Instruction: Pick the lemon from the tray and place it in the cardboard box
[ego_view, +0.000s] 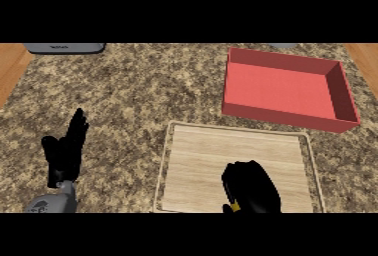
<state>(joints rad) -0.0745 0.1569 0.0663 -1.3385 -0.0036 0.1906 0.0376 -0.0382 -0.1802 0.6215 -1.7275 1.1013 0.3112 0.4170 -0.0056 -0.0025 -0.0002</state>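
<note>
**Asker:** So, where is everything on the counter (133, 90)?

**Describer:** Seen steeply from above, a pale wooden tray (238, 137) lies at lower centre on speckled stone. Up and to its right, just beyond the tray's far right corner, sits the box (284, 82), red-walled and open on top, though the task calls it cardboard.

**Asker:** And the lemon?

**Describer:** Only a small yellow patch of the lemon (234, 206) shows, at the bottom edge of the robot's right hand (251, 187). That hand is over the near part of the tray, its dark fingers curled down and around the fruit, hiding nearly all of it. Its long axis cannot be told.

**Asker:** What about the other hand?

**Describer:** The left hand (65, 150) rests over bare counter at lower left, well apart from the tray, fingers straight and pointing away from the robot, holding nothing.

**Asker:** Which way must the lemon travel?

**Describer:** Away from the robot and a little to the right. The box lies on the right hand's own side, so I judge that hand better placed. It would need to rise above the near red wall before letting go.
</note>
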